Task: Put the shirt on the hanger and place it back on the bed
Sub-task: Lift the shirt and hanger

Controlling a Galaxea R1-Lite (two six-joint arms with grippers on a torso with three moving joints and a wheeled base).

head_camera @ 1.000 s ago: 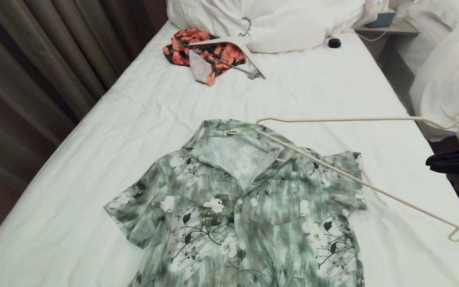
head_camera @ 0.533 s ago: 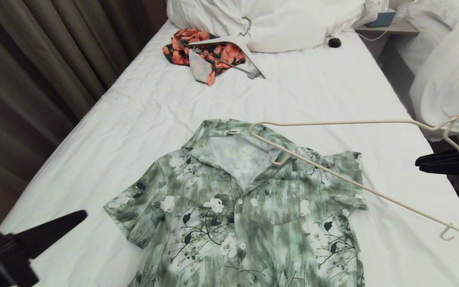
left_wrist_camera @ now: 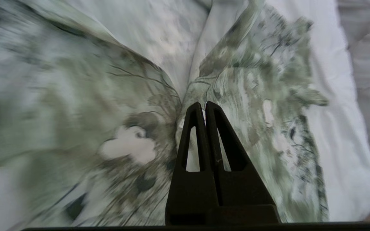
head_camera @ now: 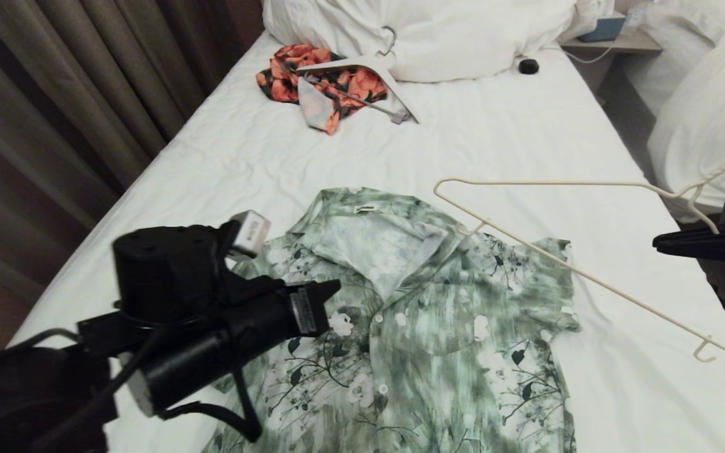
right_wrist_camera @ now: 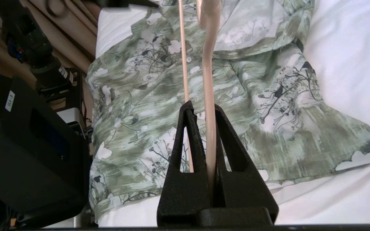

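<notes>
Since a moment ago, the left gripper (head_camera: 331, 290) has swung in from the lower left and now hangs over the green floral shirt's (head_camera: 425, 327) left shoulder, fingers pressed together and empty. The hanger (head_camera: 564, 264) has shifted right, off the collar. The right gripper (head_camera: 661, 241), at the bed's (head_camera: 513, 145) right edge, pinches the cream wire hanger near its hook and holds it in the air above the shirt's right sleeve. The shirt lies flat and open-collared on the white sheet.
</notes>
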